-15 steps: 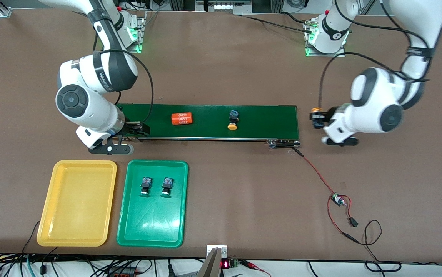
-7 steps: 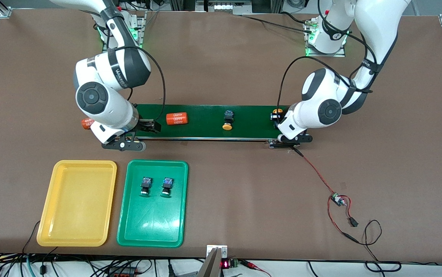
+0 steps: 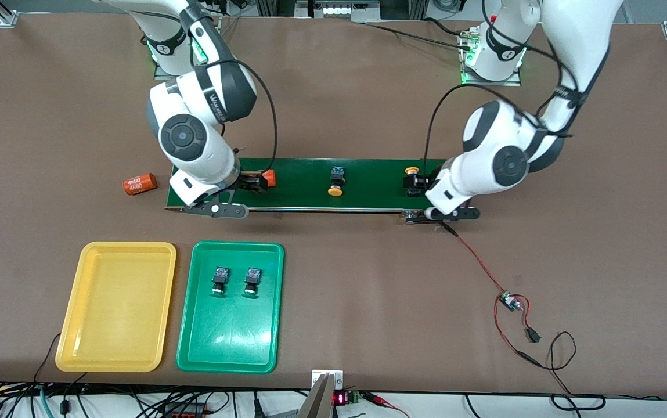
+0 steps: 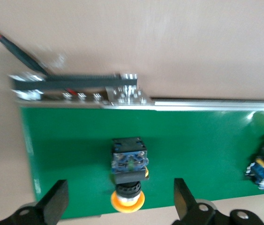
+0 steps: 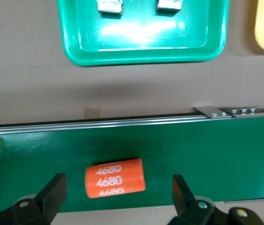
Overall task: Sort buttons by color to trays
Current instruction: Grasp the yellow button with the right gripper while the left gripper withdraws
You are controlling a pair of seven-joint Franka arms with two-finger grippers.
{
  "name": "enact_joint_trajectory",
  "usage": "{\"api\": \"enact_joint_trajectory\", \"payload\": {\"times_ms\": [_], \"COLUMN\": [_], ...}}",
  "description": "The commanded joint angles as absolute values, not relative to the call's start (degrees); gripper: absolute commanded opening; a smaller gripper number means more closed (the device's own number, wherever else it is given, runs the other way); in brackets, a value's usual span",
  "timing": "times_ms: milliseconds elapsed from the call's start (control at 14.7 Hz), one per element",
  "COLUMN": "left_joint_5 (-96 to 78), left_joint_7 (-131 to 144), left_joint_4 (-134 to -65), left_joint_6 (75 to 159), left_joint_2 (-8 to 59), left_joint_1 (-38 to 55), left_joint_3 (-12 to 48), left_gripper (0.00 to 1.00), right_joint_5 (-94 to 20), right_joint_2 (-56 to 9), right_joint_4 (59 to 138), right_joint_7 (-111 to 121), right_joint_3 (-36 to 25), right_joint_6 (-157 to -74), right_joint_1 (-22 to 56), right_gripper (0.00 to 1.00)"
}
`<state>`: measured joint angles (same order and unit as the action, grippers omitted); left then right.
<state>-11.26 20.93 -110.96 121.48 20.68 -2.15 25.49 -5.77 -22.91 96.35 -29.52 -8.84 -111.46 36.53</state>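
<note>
Mid-frame on belt: our left gripper fingers apart over yellow-capped button; right gripper spread over orange cylinder. We should retreat straight up, not nudging button.

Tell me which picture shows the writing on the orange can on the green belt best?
The right wrist view: the orange can lies in it, numbers readable, between the right hand's open fingers. In the front view only its end peeks out beside the arm. The left wrist view misses it.
</note>
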Motion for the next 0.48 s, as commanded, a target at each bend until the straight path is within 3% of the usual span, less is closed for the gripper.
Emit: {"api": "enact_joint_trajectory", "payload": {"times_ms": [0, 204, 409], "left_joint_5": [-6.89, 4.1, 4.05], "left_joint_7": [20.3, 18.21, 9.44], "left_joint_4": [-109.53, -104.43, -103.01], "left_joint_6": [113.5, 105.05, 101.17], "left_joint_2": [12.85, 10.03, 4.86], "left_joint_1": [-5.61, -5.98, -5.36], "left_joint_3": [24.87, 23.21, 16.37], "left_gripper": [1.0, 1.0, 1.0], "right_joint_5": [-6.06, -6.15, -6.24], "right_joint_2": [-22.67, -22.68, -23.99], "right_joint_4": [96.86, 96.77, 96.77], "right_joint_7": [-31.2, -31.64, -32.16], "right_joint_3": [-8.96, -8.96, -8.96], "right_joint_6": [-112.58, -113.11, -116.0], "right_joint_1": [38.75, 41.13, 43.85], "right_gripper": [1.0, 1.0, 1.0]}}
